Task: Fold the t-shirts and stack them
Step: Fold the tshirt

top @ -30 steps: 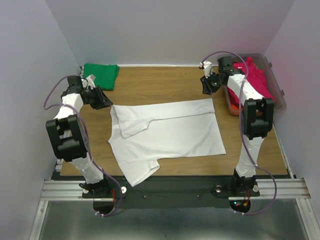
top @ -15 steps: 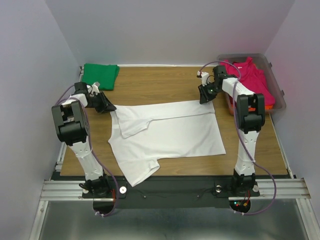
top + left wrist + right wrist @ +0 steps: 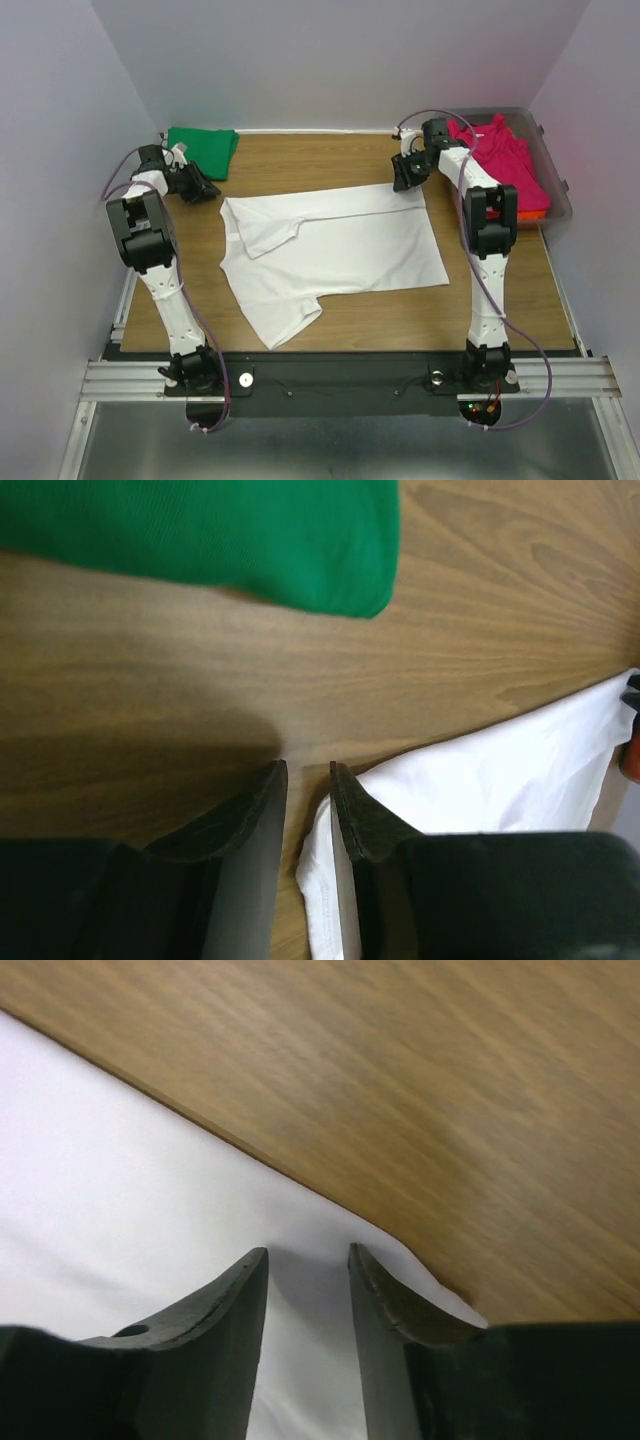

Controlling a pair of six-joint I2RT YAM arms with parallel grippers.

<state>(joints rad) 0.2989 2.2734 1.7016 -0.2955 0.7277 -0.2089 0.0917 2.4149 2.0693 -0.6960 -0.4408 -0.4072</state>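
1. The left gripper [image 3: 307, 780] is low over the table [image 3: 480, 610]. Its jaws stand a narrow slit apart. Bare wood shows between the tips, and nothing is seen clamped.
2. The white shirt [image 3: 340, 255] lies spread flat on the table between the two arms. In the left wrist view, one edge of it runs under the right-hand finger [image 3: 345, 815]. A strip of white shows in the slit nearer the finger roots. The rest of the cloth spreads away to that finger's outer side.
3. The green shirt [image 3: 220, 530] lies folded beyond the left jaw tips and off to their left. Bare wood separates it from the tips, and it does not touch the white shirt.
4. The right gripper [image 3: 308, 1260] is at the far right corner of the white shirt. Its jaws are plainly apart. White cloth fills the gap between them and passes under both fingers.
5. The edge of the shirt runs slantwise just past the right jaw tips, and its corner ends just outside the right-hand finger [image 3: 385, 1300]. Beyond that edge there is only wood.
6. It cannot be told whether the right fingers press on the cloth or only hover above it.
7. The magenta shirt [image 3: 505, 160] is heaped in the plastic tub [image 3: 552, 150], to the outer side of the right jaws and apart from them. A little of the orange shirt [image 3: 533, 212] shows beneath it at the tub's near end.
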